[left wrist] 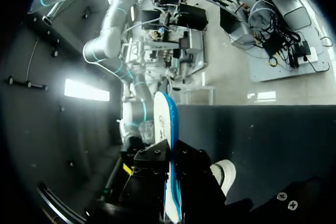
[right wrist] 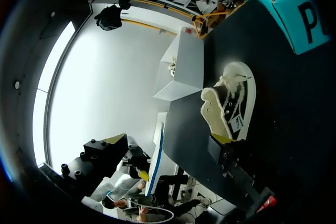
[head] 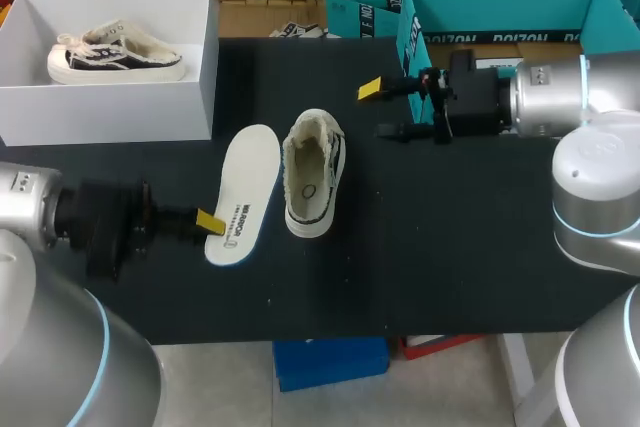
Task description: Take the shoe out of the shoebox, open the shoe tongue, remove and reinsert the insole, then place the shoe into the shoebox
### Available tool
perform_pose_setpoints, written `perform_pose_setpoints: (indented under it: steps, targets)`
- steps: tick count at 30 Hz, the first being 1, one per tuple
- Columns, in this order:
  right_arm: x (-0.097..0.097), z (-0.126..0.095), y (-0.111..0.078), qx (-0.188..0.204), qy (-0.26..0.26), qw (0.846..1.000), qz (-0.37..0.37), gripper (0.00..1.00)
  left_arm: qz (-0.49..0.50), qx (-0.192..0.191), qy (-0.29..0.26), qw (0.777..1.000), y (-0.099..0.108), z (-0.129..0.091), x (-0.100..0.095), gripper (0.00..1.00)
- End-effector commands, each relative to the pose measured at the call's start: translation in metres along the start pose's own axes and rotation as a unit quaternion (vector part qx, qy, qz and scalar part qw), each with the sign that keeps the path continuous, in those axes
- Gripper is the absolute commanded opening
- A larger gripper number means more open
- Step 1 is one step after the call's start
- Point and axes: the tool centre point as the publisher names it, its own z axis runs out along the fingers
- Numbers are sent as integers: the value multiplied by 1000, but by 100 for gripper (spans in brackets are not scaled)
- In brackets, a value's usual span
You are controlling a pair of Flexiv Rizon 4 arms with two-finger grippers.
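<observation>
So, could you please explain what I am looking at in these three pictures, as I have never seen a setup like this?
These are two robot arms working at a black table. One picture looks down from a fixed camera above. The two round ones come from a camera on each arm's wrist. On the table are a shoe and a white shoebox with another shoe inside. The left end effector grips the white insole by one end. The right end effector is open and empty above the table.
</observation>
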Motion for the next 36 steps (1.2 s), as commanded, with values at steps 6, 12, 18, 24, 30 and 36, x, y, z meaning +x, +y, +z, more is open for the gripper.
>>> perform_pose_setpoints:
  steps: [6,12,18,24,30,36]
  targets:
    - [1,14,-2,8,15,1000,-3,100,64,-1,-7,998,8,15,34,0]
    - [-2,15,-8,11,16,1000,-3,100,69,-7,2,998,20,23,47,0]
    - [-11,15,-13,19,25,1000,-1,100,75,-18,14,997,38,30,51,0]
    - [-20,18,-15,18,38,999,4,100,75,-24,11,997,56,36,45,0]
    - [-33,36,-17,31,46,998,4,100,77,-25,10,997,64,37,46,0]
    - [-40,54,-22,40,59,997,5,100,72,-28,15,997,69,38,57,0]
